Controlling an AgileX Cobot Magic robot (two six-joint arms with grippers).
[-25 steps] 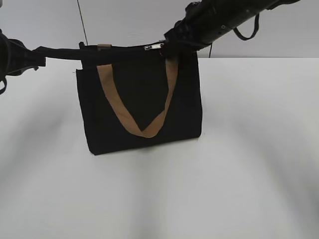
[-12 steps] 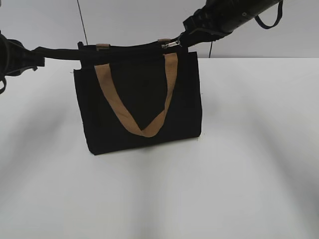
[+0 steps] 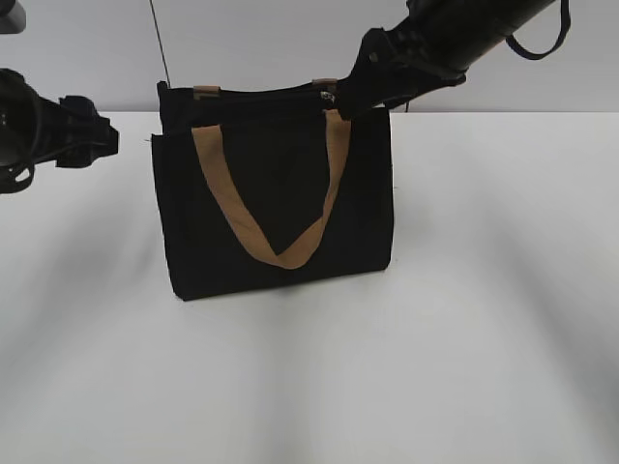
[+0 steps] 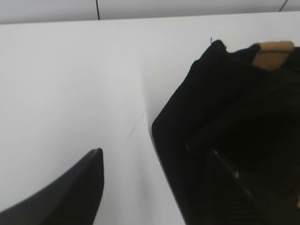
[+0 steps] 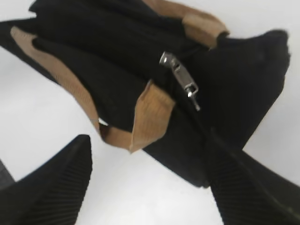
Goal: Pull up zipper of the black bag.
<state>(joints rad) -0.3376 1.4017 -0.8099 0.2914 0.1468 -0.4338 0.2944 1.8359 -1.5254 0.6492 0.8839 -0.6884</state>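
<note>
Right gripper (image 5: 150, 183): jaws spread wide, nothing between them. It hangs above the bag's right top corner; the zipper (image 5: 180, 80) lies free on the track just beyond its fingertips, not touched. In the exterior view this gripper (image 3: 350, 89) sits at the bag's upper right corner, near the table's far edge.

Left gripper (image 4: 154, 187): jaws apart, holding nothing. One finger shows over bare table, the other overlaps the dark fabric of the bag's left end; contact there cannot be told. From outside it (image 3: 97, 138) stands clear of the bag, toward the table's left edge.

The black bag (image 3: 276, 193) stands upright near the middle of the table's far edge, one tan handle (image 3: 280, 246) drooping down its front face.

Progress, as a judgement: the pull tab rests close to the right end of the top edge and the mouth looks shut along its length, so the pull seems done or nearly so. What remains is withdrawal of both arms.

Against the earlier frames: the left gripper gripped the bag's left top corner and stretched it outward; now it has let go and moved slightly toward the bag, and that corner has sprung back. The right gripper, then at the tab, has released it.
</note>
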